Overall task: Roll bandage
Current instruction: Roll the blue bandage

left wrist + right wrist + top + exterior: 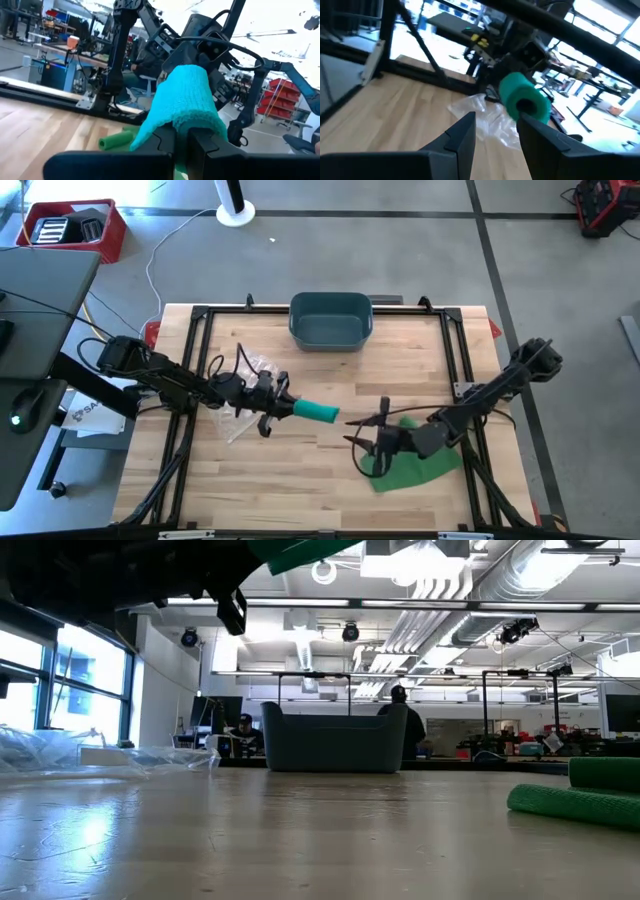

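A teal bandage roll hangs above the table's middle, with my left gripper shut on it; the left wrist view shows this roll close up. My right gripper stands open just right of the roll's free end, fingers pointing at it, nothing between them. Under the right arm a green bandage lies partly rolled on the wood, also seen as the green bandage in the low view. My left gripper pinches the teal roll's left end between its two fingers. The fingers come level from the table's left and lie along the roll. The roll sticks out past the fingertips toward the right arm, lifted clear of the table.
A blue-grey bin stands at the table's far middle. Crumpled clear plastic wrap lies by the left arm. A black frame runs around the tabletop. Bare wood lies along the near edge.
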`<state>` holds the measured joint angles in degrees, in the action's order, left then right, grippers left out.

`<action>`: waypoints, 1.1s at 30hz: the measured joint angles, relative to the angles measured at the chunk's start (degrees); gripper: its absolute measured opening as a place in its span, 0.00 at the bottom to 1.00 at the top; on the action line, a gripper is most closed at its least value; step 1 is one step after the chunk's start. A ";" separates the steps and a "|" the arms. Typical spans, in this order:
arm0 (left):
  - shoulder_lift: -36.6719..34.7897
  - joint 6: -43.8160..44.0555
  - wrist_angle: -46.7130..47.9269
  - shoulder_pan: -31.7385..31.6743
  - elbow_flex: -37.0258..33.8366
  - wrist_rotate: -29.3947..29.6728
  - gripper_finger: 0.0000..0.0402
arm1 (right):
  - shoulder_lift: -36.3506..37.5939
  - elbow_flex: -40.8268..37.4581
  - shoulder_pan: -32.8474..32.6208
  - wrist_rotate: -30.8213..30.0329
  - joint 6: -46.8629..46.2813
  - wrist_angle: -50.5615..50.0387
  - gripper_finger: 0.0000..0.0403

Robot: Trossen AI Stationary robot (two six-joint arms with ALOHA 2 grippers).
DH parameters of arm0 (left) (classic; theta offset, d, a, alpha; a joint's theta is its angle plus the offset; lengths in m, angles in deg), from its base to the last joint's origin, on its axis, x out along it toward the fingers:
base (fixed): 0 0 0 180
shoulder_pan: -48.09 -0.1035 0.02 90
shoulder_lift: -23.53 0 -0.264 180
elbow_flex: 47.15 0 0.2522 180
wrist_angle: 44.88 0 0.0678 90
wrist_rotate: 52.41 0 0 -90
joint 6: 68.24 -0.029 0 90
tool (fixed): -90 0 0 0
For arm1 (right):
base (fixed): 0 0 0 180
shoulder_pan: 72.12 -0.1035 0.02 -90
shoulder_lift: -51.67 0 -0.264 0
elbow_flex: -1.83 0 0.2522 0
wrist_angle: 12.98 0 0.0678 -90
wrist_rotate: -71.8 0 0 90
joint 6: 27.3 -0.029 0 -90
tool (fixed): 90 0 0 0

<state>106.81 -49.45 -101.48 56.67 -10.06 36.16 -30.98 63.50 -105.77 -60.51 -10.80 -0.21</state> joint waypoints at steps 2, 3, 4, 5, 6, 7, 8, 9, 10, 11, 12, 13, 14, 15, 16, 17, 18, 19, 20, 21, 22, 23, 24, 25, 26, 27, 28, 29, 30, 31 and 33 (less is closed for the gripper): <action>0.00 0.04 -0.08 0.00 0.00 0.01 0.02 | -1.09 0.90 0.82 -0.13 0.07 -0.13 0.34; 0.00 0.04 0.08 0.00 0.00 0.06 0.02 | -1.79 1.32 1.33 -0.15 0.08 -0.25 0.34; 0.00 0.04 0.05 0.00 0.00 0.07 0.02 | -2.53 1.93 1.80 -0.13 0.08 -0.28 0.34; 0.00 0.04 0.06 0.00 0.00 0.09 0.02 | -3.17 2.47 2.22 -0.14 0.09 -0.29 0.34; 0.00 0.04 0.09 0.00 0.00 0.10 0.02 | -3.74 3.01 2.63 -0.46 0.08 -0.28 0.34; 0.00 0.03 0.12 0.00 0.00 0.10 0.02 | -4.35 3.69 2.98 -1.24 0.10 -0.20 0.34; 0.00 0.04 0.12 0.00 0.00 0.13 0.02 | -4.80 4.19 3.20 -2.31 0.14 -0.42 0.34; 0.00 0.04 0.11 0.00 0.00 0.17 0.02 | -5.13 4.59 3.30 -3.34 0.31 -1.09 0.34; 0.00 0.02 0.11 0.00 0.00 0.24 0.02 | -5.41 5.01 3.30 -4.10 0.43 -1.79 0.34; 0.00 0.04 0.16 0.00 0.00 0.25 0.02 | -5.55 5.42 3.33 -4.46 0.45 -2.47 0.34; 0.00 0.04 0.12 0.00 0.00 0.40 0.02 | -5.55 5.86 3.39 -4.48 0.27 -3.06 0.34; 0.00 0.04 0.10 0.00 0.00 0.47 0.02 | -5.55 6.26 3.40 -4.38 -0.18 -3.73 0.34; 0.00 0.04 0.10 0.00 0.00 0.63 0.02 | -5.55 6.66 3.44 -4.24 -0.98 -4.56 0.34; 0.00 0.02 0.10 0.00 0.00 0.66 0.02 | -5.55 6.92 3.52 -3.88 -1.55 -5.53 0.34; 0.00 0.03 0.08 0.00 0.00 0.72 0.02 | -5.55 7.08 3.66 -3.21 -2.22 -6.60 0.34; 0.00 0.04 0.05 0.00 0.00 0.90 0.02 | -5.55 7.24 3.87 -2.28 -2.79 -7.26 0.34; 0.00 0.04 0.09 0.00 0.00 1.16 0.02 | -5.57 7.30 4.07 -1.27 -3.25 -7.43 0.34; 0.00 0.06 0.13 0.01 0.00 1.66 0.02 | -5.57 7.32 4.26 -0.65 -3.65 -7.40 0.34; 0.00 0.05 0.14 0.02 0.00 2.20 0.02 | -5.57 7.33 4.48 -0.52 -4.01 -7.40 0.34; 0.00 0.07 0.14 0.00 0.00 2.62 0.02 | -5.57 7.33 4.74 -0.54 -4.22 -7.42 0.34; 0.00 0.05 0.19 0.00 0.00 2.96 0.02 | -5.57 7.33 4.97 -0.75 -4.40 -7.44 0.34; 0.00 0.07 0.21 0.00 0.00 3.15 0.02 | -5.57 7.33 5.29 -0.96 -4.53 -7.44 0.34; 0.00 0.07 0.17 0.00 0.00 3.23 0.02 | -5.57 7.33 5.69 -0.99 -4.65 -7.41 0.34; 0.00 0.07 0.17 0.00 0.00 3.27 0.02 | -5.57 7.33 6.07 -0.74 -4.65 -7.41 0.34; 0.00 0.07 0.21 0.00 0.00 3.27 0.02 | -5.57 7.33 6.44 -0.21 -4.68 -7.41 0.34; 0.00 0.07 0.23 0.00 0.00 3.27 0.02 | -5.57 7.33 6.85 0.88 -4.95 -7.44 0.34; 0.00 0.09 0.23 0.00 0.00 3.27 0.02 | -5.57 7.33 7.28 1.83 -5.42 -7.41 0.34; 0.00 0.10 0.23 0.01 0.00 3.25 0.02 | -5.57 7.33 7.72 2.94 -6.02 -7.40 0.34; 0.00 0.11 0.24 0.00 0.00 3.26 0.02 | -5.57 7.33 8.10 3.84 -6.51 -7.39 0.34; 0.00 0.11 0.25 0.02 0.00 3.37 0.02 | -5.57 7.33 8.49 4.33 -7.21 -7.41 0.34; 0.00 0.11 0.25 0.02 0.00 3.51 0.02 | -5.57 7.33 9.20 4.83 -8.72 -7.44 0.34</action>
<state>106.81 -49.34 -101.23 56.69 -10.06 39.68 -36.55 70.83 -96.57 -55.69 -19.52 -7.65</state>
